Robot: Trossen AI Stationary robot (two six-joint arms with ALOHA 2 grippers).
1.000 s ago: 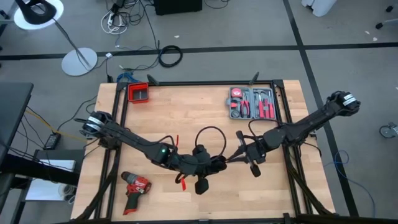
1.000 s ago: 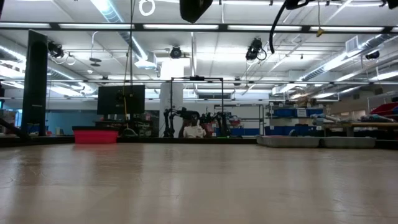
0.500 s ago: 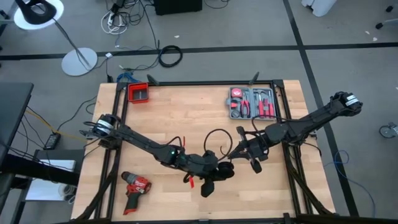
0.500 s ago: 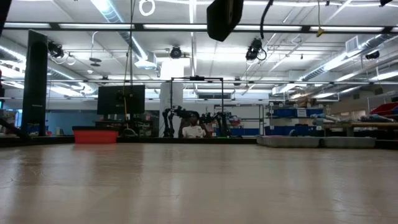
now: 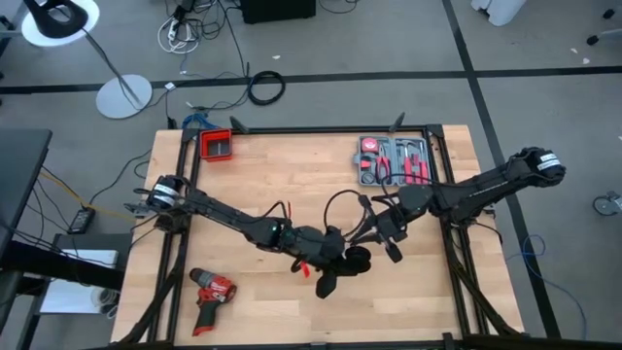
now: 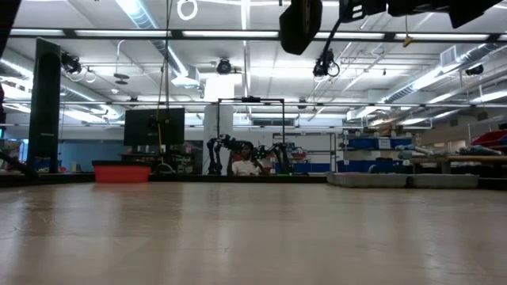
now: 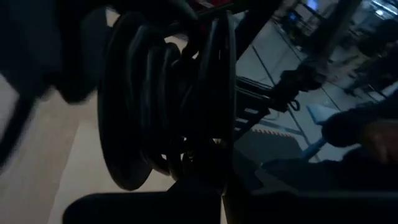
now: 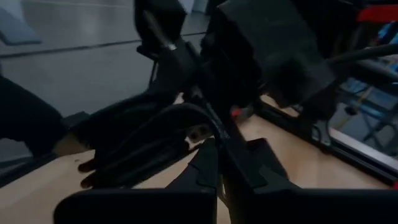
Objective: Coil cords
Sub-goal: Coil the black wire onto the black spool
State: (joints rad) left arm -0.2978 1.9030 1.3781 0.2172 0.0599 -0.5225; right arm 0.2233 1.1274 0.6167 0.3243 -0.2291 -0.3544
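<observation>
The thin black cord shows as a bundle of several turns (image 7: 168, 106) right in front of my left gripper (image 5: 342, 259), which is shut on it over the table's middle. A free loop of the cord (image 5: 337, 200) arcs from there to my right gripper (image 5: 369, 229), which is shut on a strand of it (image 8: 194, 113). Both grippers stand close together and high above the table; in the low view they show only at the top (image 6: 299, 24). My left gripper holds the coiled bundle (image 7: 186, 155), several turns together. The turns stand on edge in front of the fingers, lifted clear of the table; the fingers themselves are too dark to make out. My right gripper pinches a single strand (image 8: 214, 140) between its two fingers. The strand runs on from the fingers toward the left gripper, clear of the table.
A red drill (image 5: 211, 292) lies near the front left. An open tool case (image 5: 394, 162) sits at the far right, and a small red bin (image 5: 217, 144) at the far left corner. A thicker black cable ring (image 5: 265, 87) lies on the floor beyond the table.
My left gripper has gone toward the table's right edge with the bundle. My right gripper has gone toward the far edge and a little left, closer to the left gripper. The free loop between them has grown smaller.
</observation>
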